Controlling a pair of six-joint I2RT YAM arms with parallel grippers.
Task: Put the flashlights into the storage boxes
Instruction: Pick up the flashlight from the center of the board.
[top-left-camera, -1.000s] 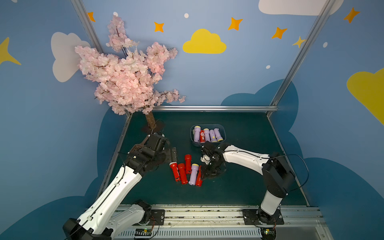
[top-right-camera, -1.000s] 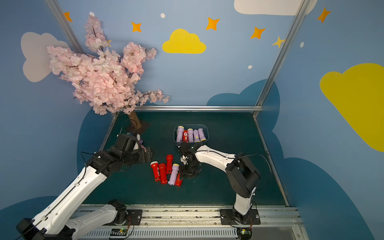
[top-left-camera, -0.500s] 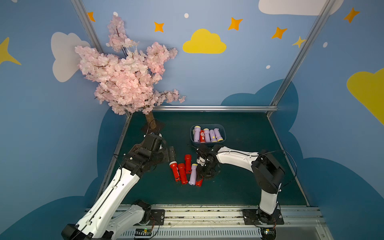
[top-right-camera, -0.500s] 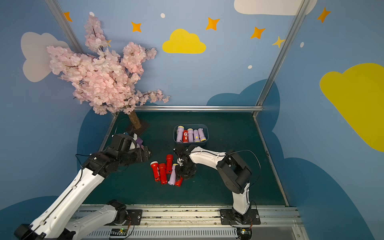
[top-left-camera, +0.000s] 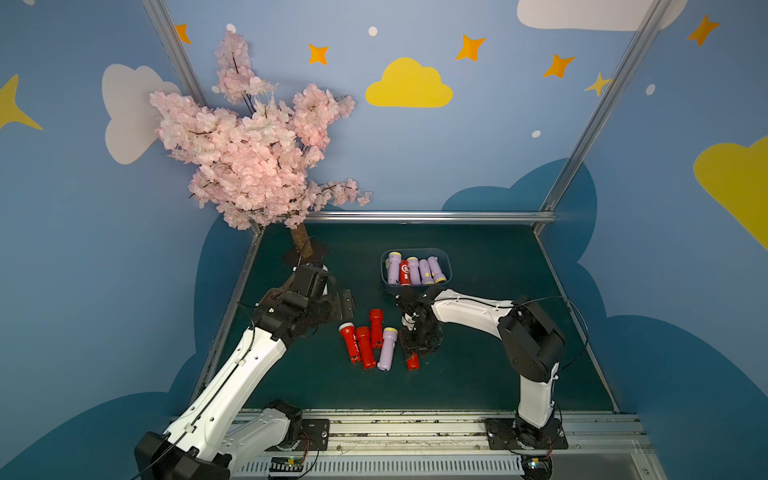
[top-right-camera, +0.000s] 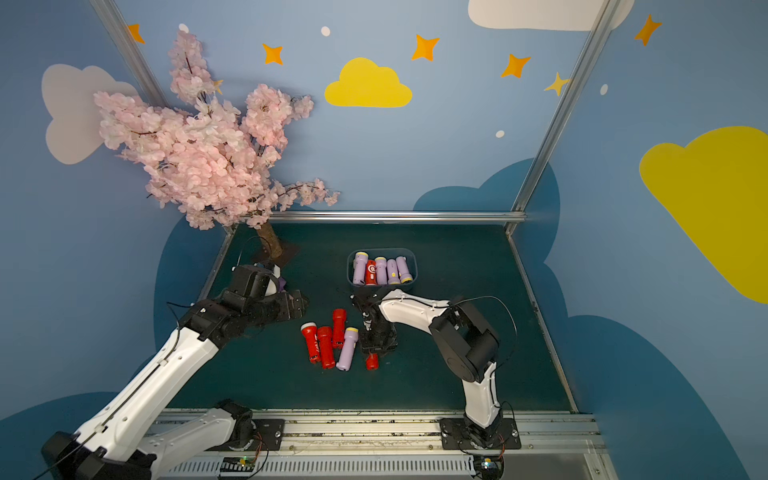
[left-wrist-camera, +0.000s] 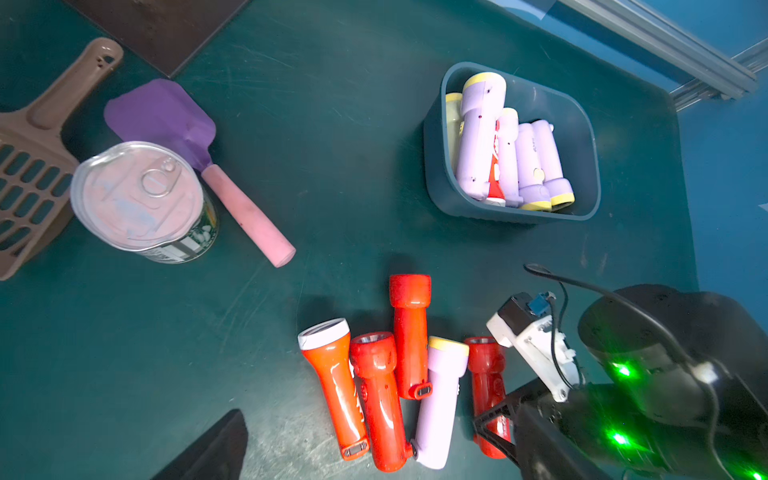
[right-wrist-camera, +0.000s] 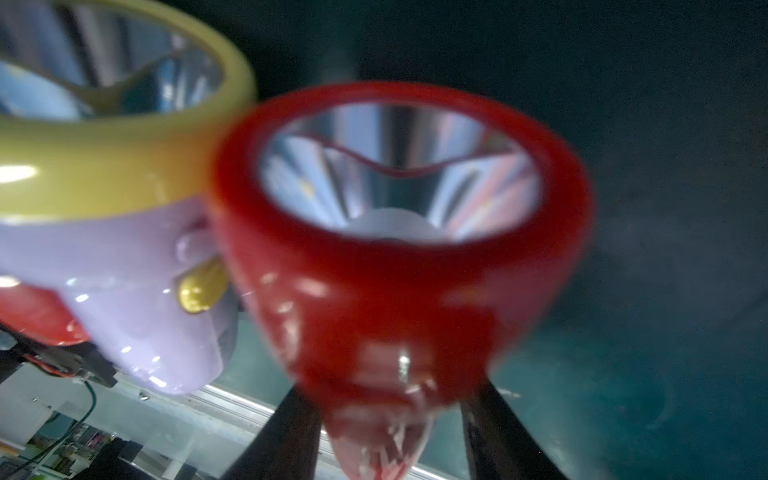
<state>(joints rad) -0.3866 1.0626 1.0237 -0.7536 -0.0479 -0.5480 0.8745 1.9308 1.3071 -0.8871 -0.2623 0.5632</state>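
Note:
A slate-blue storage box at the back of the mat holds several lavender flashlights, a red one and a pale green one. Loose flashlights lie side by side on the mat: a white-headed red one, two red ones and a lavender one. My right gripper points down over a red flashlight, one dark finger pressed on each side of its body. My left gripper hovers open left of the row, holding nothing.
A pink blossom tree stands at the back left corner. Beside the left arm lie a brown slotted scoop, a ring-pull can and a purple spade with a pink handle. Metal rails edge the mat.
My right arm swung left and came down over the rightmost red flashlight, its jaws narrowing onto it. That flashlight shifted slightly away from the lavender one. The left arm barely moved.

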